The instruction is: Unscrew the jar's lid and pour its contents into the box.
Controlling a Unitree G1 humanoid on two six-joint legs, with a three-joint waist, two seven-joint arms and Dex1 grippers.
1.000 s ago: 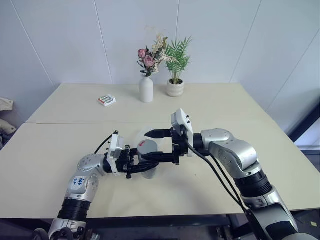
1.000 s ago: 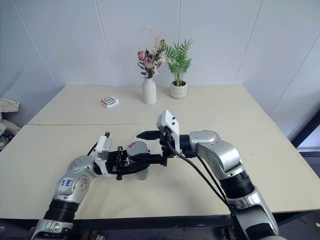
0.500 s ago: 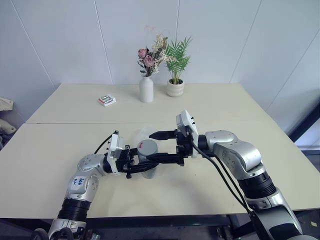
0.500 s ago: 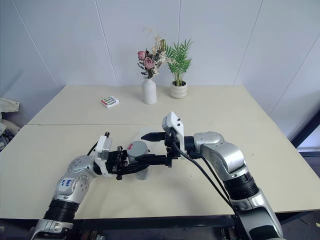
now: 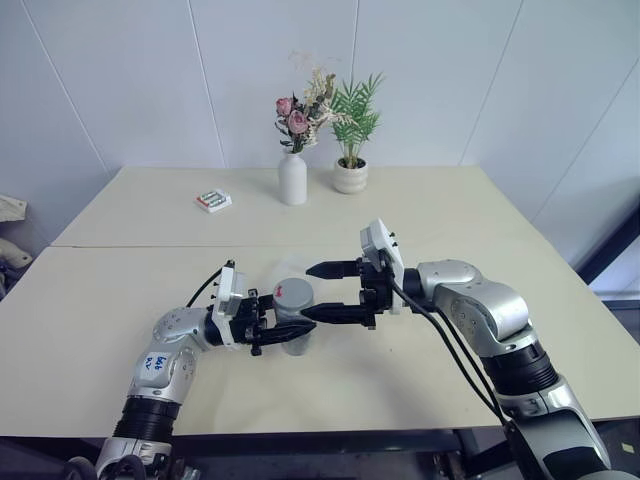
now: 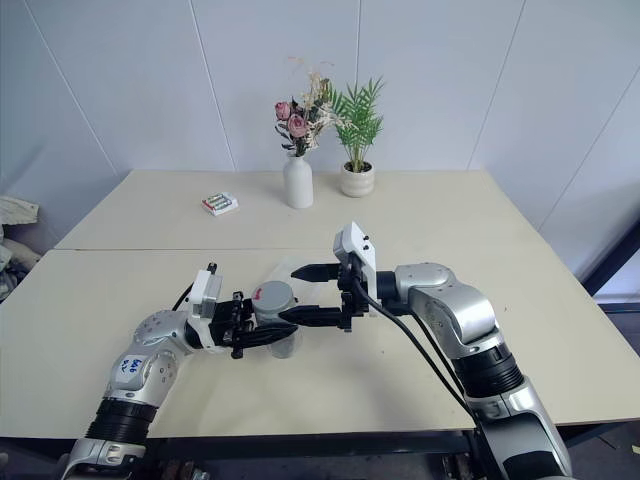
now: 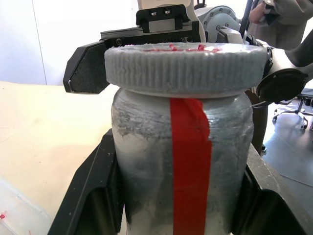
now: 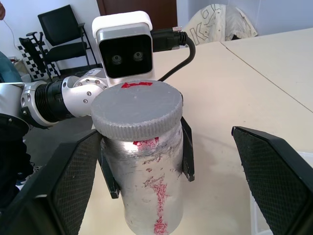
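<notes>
Jaws: left gripper is clamped on the jar body, one finger each side, seen plainly in the left wrist view w/ black fingers flanking the glass. Right gripper stands wide, holding nothing; its two black fingers bracket the lid w/ clear gaps, one finger toward the top of the frame, one toward the bottom.

Jar sits at centre of the left eye frame, slightly below mid-height, held above the table approx. upright, long axis vertical. Lid is on, flat grey disc w/ red mark; red stripe runs down the jar side. Contents cannot be made out through the cloudy wall.

Key relation: lid lies to the frame-left of the right gripper's fingertips, just short of sitting between them. Right wrist view shows the lid nearer one finger than the other, so it's off-centre in the opening. Right arm is the free one and nearest the lid; judged next need is to advance toward frame-left, centre on the lid, then close and twist.

Box: translucent, only partly visible on the table behind the jar, near centre frame.

Vs. the frame one sec. ago: right gripper has drawn back toward frame-right, its fingertips then reaching farther over the lid, now nearer its right edge. Left gripper and jar unchanged.
</notes>
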